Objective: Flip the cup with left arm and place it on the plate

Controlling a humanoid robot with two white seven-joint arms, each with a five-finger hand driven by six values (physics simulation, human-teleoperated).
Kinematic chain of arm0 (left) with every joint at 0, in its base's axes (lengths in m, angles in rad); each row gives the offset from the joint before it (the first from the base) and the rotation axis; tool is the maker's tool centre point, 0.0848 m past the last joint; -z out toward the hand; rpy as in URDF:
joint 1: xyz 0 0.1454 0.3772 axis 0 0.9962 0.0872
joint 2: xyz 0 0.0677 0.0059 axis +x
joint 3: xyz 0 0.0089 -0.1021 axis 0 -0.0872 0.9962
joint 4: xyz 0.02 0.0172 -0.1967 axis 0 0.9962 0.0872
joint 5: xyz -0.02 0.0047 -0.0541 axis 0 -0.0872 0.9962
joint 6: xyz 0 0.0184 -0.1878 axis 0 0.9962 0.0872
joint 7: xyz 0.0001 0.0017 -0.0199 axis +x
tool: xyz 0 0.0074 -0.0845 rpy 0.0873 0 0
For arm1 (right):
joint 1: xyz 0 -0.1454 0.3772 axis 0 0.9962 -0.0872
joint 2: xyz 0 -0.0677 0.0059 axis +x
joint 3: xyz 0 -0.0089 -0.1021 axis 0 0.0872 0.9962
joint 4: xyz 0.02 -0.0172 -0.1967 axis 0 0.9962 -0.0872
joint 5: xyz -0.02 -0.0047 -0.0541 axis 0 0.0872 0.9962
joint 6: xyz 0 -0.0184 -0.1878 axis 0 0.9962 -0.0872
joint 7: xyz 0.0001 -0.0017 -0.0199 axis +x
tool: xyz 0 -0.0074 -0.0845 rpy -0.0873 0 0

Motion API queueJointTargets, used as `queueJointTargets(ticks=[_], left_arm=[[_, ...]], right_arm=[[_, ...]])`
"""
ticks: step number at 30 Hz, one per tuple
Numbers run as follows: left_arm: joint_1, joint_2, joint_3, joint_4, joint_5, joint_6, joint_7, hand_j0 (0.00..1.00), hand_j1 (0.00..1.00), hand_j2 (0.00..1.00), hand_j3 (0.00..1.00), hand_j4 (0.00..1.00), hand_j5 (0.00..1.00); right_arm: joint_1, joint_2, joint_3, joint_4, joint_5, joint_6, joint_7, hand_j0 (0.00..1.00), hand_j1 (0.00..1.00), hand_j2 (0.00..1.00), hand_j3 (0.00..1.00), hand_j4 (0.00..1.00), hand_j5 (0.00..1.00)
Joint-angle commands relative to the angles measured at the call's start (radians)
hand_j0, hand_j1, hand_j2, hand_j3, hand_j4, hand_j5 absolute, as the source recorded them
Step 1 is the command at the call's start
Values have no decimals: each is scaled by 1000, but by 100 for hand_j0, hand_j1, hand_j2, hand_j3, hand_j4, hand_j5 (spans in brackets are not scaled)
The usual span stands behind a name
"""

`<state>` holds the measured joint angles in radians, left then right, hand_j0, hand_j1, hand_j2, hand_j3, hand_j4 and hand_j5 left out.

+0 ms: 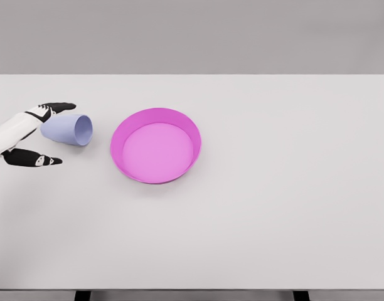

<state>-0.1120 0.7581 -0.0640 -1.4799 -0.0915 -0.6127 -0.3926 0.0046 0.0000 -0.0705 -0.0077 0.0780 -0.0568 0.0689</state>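
The lavender cup (69,130) is lying on its side on the white table (273,207), mouth facing right toward the magenta plate (155,153), just beside it but not touching. The left hand (30,134) has its fingers spread around the cup's closed end, 1 black finger above and 1 below, not clamped yet as far as I can tell. So we're at the reach/grasp step. Next it probably needs to close, lift, rotate upright, then move right to the plate.

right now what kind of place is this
Probably a simulated tabletop test bench: a plain white table against a blank grey wall, holding only a cup on its side and a pink plate, with the left hand at the cup.
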Motion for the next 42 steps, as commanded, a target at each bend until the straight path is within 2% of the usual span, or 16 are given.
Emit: queueJointTargets(ticks=[1, 6, 9, 12, 16, 24, 25, 27, 31, 36, 37, 42], left_arm=[[0, 1, 4, 3, -1, 2, 0, 100, 100, 100, 100, 100, 100], [-8, 14, 10, 7, -4, 2, -3, 100, 100, 100, 100, 100, 100], [-14, 32, 15, 27, -11, 2, -52, 100, 100, 100, 100, 100, 100], [-18, 33, 29, 98, -11, 2, -58, 100, 100, 100, 100, 100, 100], [-63, 32, 33, 201, -11, 2, -58, 100, 100, 100, 100, 100, 100], [-63, 24, -10, 199, -11, 2, -58, 100, 100, 100, 100, 100, 100], [-75, 24, -23, 204, -11, 2, -58, 100, 100, 100, 100, 100, 100], [-139, 27, -74, 224, -13, 2, -58, 100, 100, 100, 100, 100, 100], [-204, 26, -88, 270, -17, 2, -58, 100, 100, 100, 100, 100, 100], [-318, 15, -237, 311, -19, 2, -104, 100, 100, 100, 100, 100, 100], [-331, 15, -257, 326, -19, 2, -104, 100, 100, 100, 100, 100, 100], [-342, 7, -257, 335, -47, 2, -104, 100, 100, 100, 100, 100, 100]], right_arm=[[0, 0, 0, 0, 0, 0, 0, 100, 100, 100, 100, 100, 100], [0, 0, -2, 0, -1, 0, -9, 100, 100, 100, 100, 100, 100], [0, 0, -2, 0, -1, -1, -9, 100, 100, 100, 100, 100, 100], [-2, 0, 0, 0, -1, 0, -9, 100, 100, 100, 100, 100, 100], [0, 0, 0, 0, -1, 0, -9, 100, 100, 100, 100, 100, 100], [-2, 0, 0, 0, -1, 0, -9, 100, 100, 100, 100, 100, 100], [0, 0, 0, 0, -1, 0, -9, 100, 100, 100, 100, 100, 100], [0, 0, 0, 0, -1, 0, -9, 100, 100, 100, 100, 100, 100], [0, 0, 0, 0, -1, 0, -9, 100, 100, 100, 100, 100, 100], [0, 0, 0, 0, -1, -1, -9, 100, 100, 100, 100, 100, 100], [0, 0, 0, 0, -1, -1, -9, 100, 100, 100, 100, 100, 100], [0, 0, 0, 0, -1, -1, -9, 100, 100, 100, 100, 100, 100]])
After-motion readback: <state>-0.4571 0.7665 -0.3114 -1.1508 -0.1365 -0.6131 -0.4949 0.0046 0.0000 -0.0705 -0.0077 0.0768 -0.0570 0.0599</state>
